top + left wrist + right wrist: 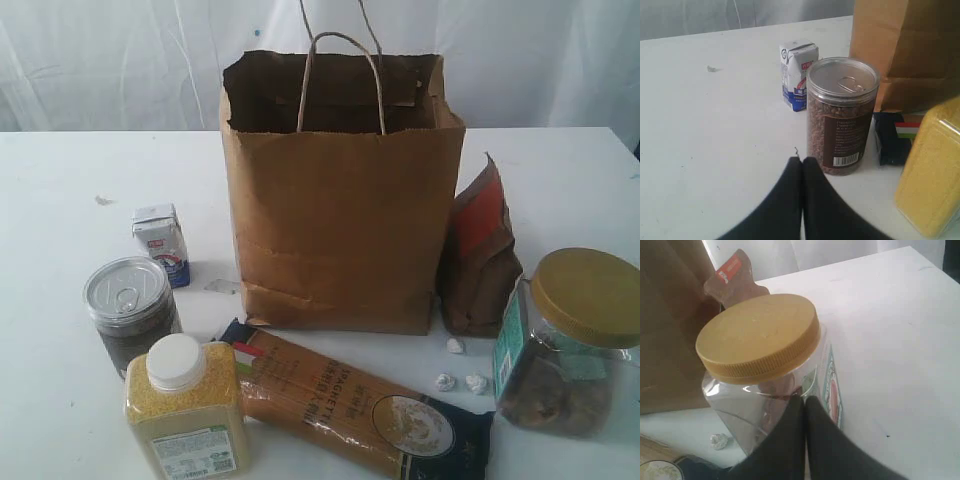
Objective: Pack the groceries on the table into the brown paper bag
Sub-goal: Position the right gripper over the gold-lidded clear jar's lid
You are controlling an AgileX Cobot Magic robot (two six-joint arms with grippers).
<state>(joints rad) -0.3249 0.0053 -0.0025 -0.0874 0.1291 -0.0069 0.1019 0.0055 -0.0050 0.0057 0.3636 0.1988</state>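
Directly ahead of the left gripper (802,163), whose two black fingers are pressed together with nothing between them, stands the pull-tab tin (842,117). It is a clear-walled cylinder full of dark brown grains, with a silver ring-pull lid and a brown barcoded label. It stands upright on the table (715,140), close to the fingertips but apart from them. Beside the tin, at about the same reach from the jaws, is the yellow-grain bottle (932,170), squarish and packed with fine yellow grain. Between the two and a little farther out, the dark end of the long spaghetti pack (892,142) lies flat, showing a red, white and green stripe. Beyond the tin stands the small milk carton (797,72), white with blue and red print and a folded top. Farthest from these jaws rises the brown paper bag (910,50), upright, of creased kraft paper.

Just past the tips of the right gripper (804,400), which is likewise closed tight and empty, sits the gold-lidded glass jar (760,335). It has a clear body, a ribbed mustard-gold screw lid and a green-and-red side label. Whether the fingertips touch its wall I cannot tell. Near its base lies a tiny foil-wrapped ball (718,441). Beyond the jar, the brown-orange pouch (732,277) stands with a crumpled top, close beside the bag.

The left gripper is held low, its fingers pointing forward over the tabletop. The right gripper sits at about the same height, pointing nearly level at the jar's side.
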